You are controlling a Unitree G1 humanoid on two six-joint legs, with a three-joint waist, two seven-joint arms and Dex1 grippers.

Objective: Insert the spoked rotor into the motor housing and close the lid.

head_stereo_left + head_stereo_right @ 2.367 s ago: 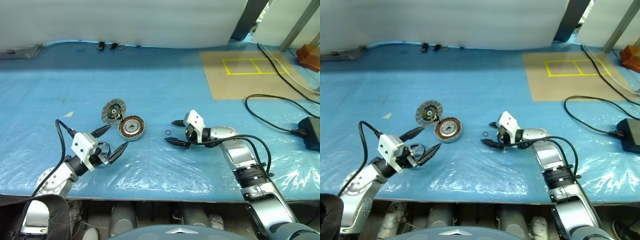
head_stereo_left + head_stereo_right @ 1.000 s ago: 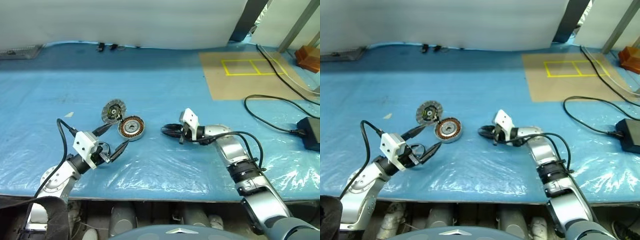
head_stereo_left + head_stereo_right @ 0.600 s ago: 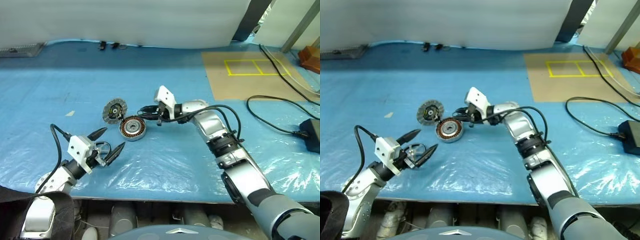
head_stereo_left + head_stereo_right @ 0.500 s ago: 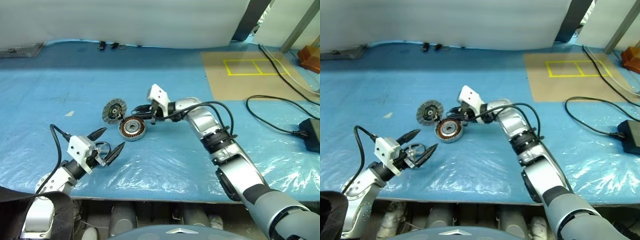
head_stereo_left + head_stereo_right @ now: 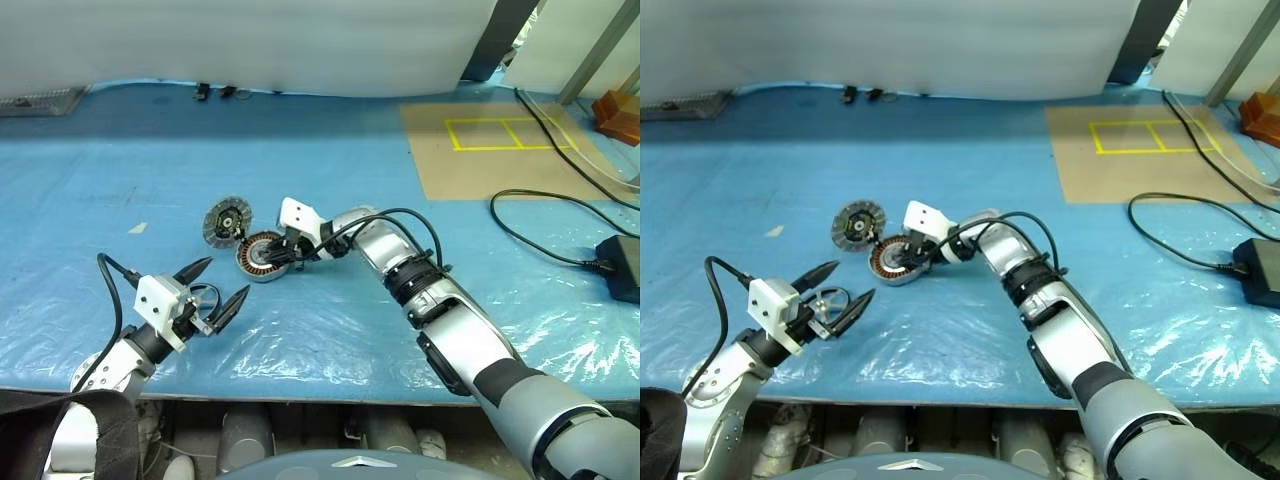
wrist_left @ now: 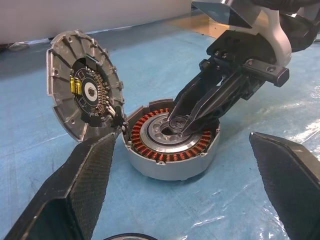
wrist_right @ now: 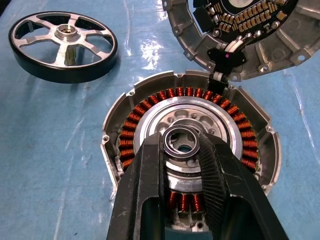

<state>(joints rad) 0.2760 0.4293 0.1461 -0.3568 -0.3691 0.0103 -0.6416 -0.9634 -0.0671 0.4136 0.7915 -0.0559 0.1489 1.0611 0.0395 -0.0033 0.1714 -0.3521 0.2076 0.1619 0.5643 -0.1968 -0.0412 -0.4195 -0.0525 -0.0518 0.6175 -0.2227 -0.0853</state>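
On the blue plastic-covered table (image 5: 400, 180), the round silver-grey motor housing with copper windings (image 7: 187, 150) lies open, its ribbed grey lid (image 6: 82, 92) tilted up beside it. The right end effector (image 7: 182, 150) pinches a small dark metal ring (image 7: 181, 142) over the housing's centre — the black-rimmed spoked silver rotor (image 7: 62, 45) lies nearby. The left end effector (image 5: 215, 290) hovers wide, empty.

Head cams high; wrist cams near motor housing (image 6: 170, 145).

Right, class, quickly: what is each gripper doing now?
Left gripper: open, holding nothing.
Right gripper: shut on a small ring over the motor housing.
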